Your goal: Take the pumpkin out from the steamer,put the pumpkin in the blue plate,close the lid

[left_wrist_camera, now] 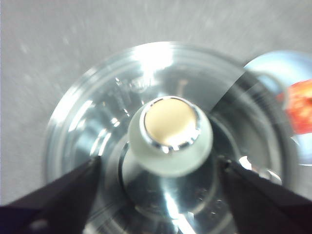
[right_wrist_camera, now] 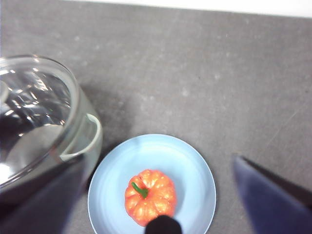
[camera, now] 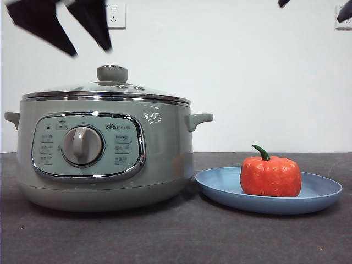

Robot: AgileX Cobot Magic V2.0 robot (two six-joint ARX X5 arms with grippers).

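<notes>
The pale green steamer (camera: 104,148) stands at the left of the table with the glass lid (camera: 104,91) sitting on it. My left gripper (camera: 91,50) hangs open just above the lid's knob (left_wrist_camera: 170,134), both jaws a little to its left and neither touching it. The orange pumpkin (camera: 270,176) sits upright in the blue plate (camera: 319,192), to the right of the steamer. My right gripper (right_wrist_camera: 158,163) is open and empty, high above the pumpkin (right_wrist_camera: 151,195) and the plate (right_wrist_camera: 195,170).
The plate's rim lies close to the steamer's base. Bare dark tabletop (right_wrist_camera: 204,73) stretches beyond the plate. A white wall with a socket (camera: 115,15) stands behind.
</notes>
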